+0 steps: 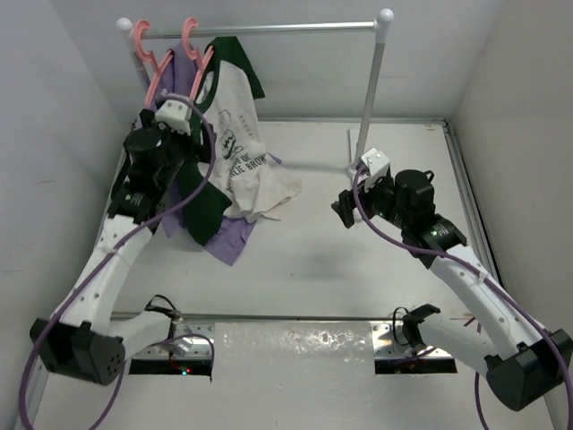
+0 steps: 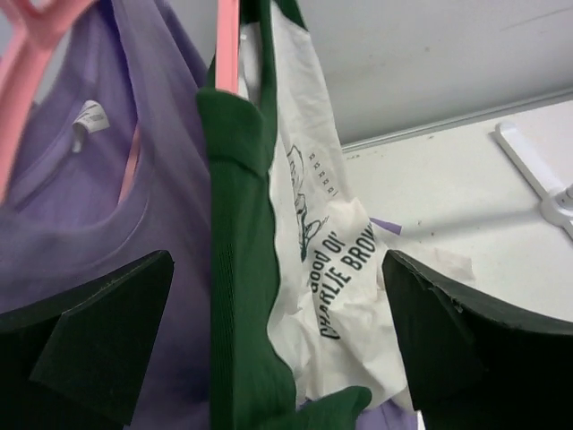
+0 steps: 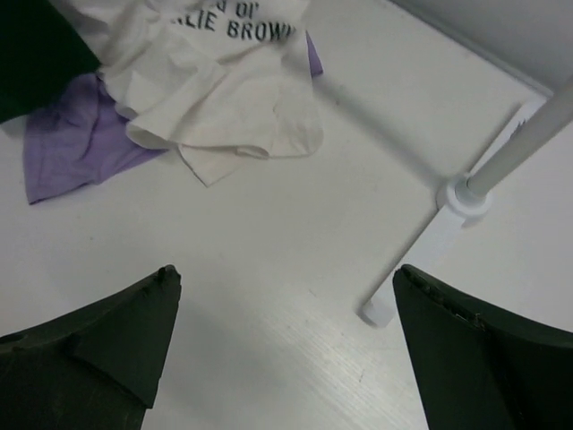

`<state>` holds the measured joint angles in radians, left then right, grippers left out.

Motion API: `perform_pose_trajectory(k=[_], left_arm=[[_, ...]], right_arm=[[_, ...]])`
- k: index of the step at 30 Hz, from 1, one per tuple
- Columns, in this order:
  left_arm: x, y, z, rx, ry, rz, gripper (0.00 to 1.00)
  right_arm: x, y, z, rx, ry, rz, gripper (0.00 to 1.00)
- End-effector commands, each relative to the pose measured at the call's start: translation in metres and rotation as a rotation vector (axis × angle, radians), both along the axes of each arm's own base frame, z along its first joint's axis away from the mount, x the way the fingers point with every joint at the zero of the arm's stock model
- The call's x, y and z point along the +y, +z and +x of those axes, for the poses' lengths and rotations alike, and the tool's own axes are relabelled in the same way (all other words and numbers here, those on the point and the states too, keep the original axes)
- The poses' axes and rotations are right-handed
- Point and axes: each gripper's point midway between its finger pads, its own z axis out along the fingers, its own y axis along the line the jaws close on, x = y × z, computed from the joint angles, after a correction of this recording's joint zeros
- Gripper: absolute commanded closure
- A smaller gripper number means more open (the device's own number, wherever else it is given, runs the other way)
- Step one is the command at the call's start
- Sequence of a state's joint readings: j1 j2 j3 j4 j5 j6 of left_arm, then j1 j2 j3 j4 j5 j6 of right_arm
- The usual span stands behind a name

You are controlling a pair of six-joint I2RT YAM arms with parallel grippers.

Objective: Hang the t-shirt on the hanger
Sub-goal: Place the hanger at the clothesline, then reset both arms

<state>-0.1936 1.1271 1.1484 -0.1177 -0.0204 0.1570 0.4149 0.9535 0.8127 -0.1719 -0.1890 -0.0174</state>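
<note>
White walls close in on three sides of a smooth matte white table (image 1: 358,269). Across the back stands a rack of thin grey tube: a rail (image 1: 286,28) capped with white balls, and an upright post (image 1: 373,90) on a flat white foot (image 3: 430,251).

Next in size is the t-shirt (image 1: 237,134), soft and creased white cotton with black print. It hangs lopsided from the left part of the rail, and its lower edge is bunched in folds on the table. Its dark green sleeve (image 2: 242,269), finely ribbed, drops straight down in front of the left wrist camera. The hanger (image 1: 190,40) is slim glossy pink plastic, hooked over the rail, and one of its arms disappears under the green fabric at the top of the shirt. Beside and partly behind it a purple t-shirt (image 2: 89,179) hangs on a second pink hanger (image 1: 143,40), with its tail spread on the table under the white hem.

The left gripper (image 2: 277,260) is raised against the clothes with its dark wedge fingers spread wide. The green sleeve hangs between them and neither finger pinches it. The right gripper (image 3: 286,269) sits well apart over bare table near the rack foot, also spread and holding nothing.
</note>
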Motion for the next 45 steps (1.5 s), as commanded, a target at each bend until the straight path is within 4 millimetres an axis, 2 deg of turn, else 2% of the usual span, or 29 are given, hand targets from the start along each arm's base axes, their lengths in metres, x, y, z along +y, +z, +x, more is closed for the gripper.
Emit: perform_pose_trajectory(k=[1, 2, 3, 4, 5, 6, 7, 8, 10, 11, 12, 14, 15, 19, 22, 23, 24, 28, 30, 32, 38, 45], left_arm=[[-0.001, 0.038, -0.031, -0.180, -0.066, 0.057, 0.00], [0.004, 0.052, -0.049, -0.244, -0.063, 0.071, 0.00], [0.007, 0.041, -0.055, -0.250, -0.055, 0.094, 0.00], [0.014, 0.052, -0.075, -0.315, -0.045, 0.143, 0.00], [0.017, 0.047, -0.083, -0.334, -0.042, 0.182, 0.00], [0.017, 0.023, -0.089, -0.310, -0.060, 0.230, 0.00], [0.020, 0.015, -0.097, -0.326, -0.075, 0.337, 0.00], [0.019, -0.012, -0.114, -0.301, -0.117, 0.406, 0.00], [0.025, -0.038, -0.128, -0.297, -0.144, 0.573, 0.00], [0.030, -0.048, -0.145, -0.310, -0.140, 0.619, 0.00], [0.036, -0.068, -0.155, -0.318, -0.133, 0.696, 0.00], [0.041, -0.107, -0.162, -0.253, -0.157, 0.772, 0.00], [0.042, -0.134, -0.163, -0.209, -0.175, 0.802, 0.00], [0.047, -0.193, -0.173, -0.062, -0.221, 0.812, 0.00], [0.050, -0.223, -0.174, 0.056, -0.223, 0.755, 0.00], [0.053, -0.227, -0.173, 0.083, -0.205, 0.748, 0.00], [0.054, -0.233, -0.172, 0.113, -0.204, 0.741, 0.00], [0.051, -0.279, -0.175, 0.322, -0.296, 0.746, 0.00], [0.044, -0.292, -0.181, 0.390, -0.379, 0.741, 0.00], [0.040, -0.296, -0.182, 0.403, -0.400, 0.724, 0.00], [0.042, -0.294, -0.177, 0.352, -0.372, 0.731, 0.00], [0.044, -0.299, -0.176, 0.348, -0.365, 0.736, 0.00]], right_arm=[[-0.013, -0.033, 0.003, 0.124, -0.116, -0.023, 0.02], [-0.015, -0.041, 0.002, 0.151, -0.138, -0.010, 0.01], [-0.017, -0.053, 0.001, 0.167, -0.162, -0.012, 0.01], [-0.020, -0.061, 0.001, 0.187, -0.189, 0.001, 0.01], [-0.022, -0.070, -0.001, 0.205, -0.209, 0.000, 0.01], [-0.028, -0.085, -0.003, 0.226, -0.240, -0.011, 0.01], [-0.033, -0.093, -0.004, 0.242, -0.277, -0.005, 0.01], [-0.038, -0.107, -0.007, 0.264, -0.304, -0.013, 0.01], [-0.051, -0.120, -0.008, 0.283, -0.397, -0.013, 0.01], [-0.058, -0.132, -0.012, 0.301, -0.434, -0.024, 0.01], [-0.066, -0.138, -0.013, 0.307, -0.488, -0.025, 0.01], [-0.073, -0.152, -0.018, 0.325, -0.523, -0.035, 0.01], [-0.075, -0.157, -0.020, 0.329, -0.535, -0.036, 0.01], [-0.081, -0.179, -0.028, 0.355, -0.571, -0.041, 0.01], [-0.085, -0.191, -0.033, 0.371, -0.596, -0.030, 0.01], [-0.087, -0.197, -0.037, 0.380, -0.606, -0.031, 0.01], [-0.086, -0.196, -0.036, 0.373, -0.606, -0.016, 0.01], [-0.084, -0.200, -0.037, 0.365, -0.612, 0.035, 0.01], [-0.089, -0.202, -0.038, 0.370, -0.650, 0.034, 0.01], [-0.092, -0.203, -0.040, 0.377, -0.666, 0.019, 0.01], [-0.116, -0.204, -0.043, 0.376, -0.848, 0.032, 0.01], [-0.125, -0.202, -0.043, 0.356, -0.840, -0.058, 0.01]])
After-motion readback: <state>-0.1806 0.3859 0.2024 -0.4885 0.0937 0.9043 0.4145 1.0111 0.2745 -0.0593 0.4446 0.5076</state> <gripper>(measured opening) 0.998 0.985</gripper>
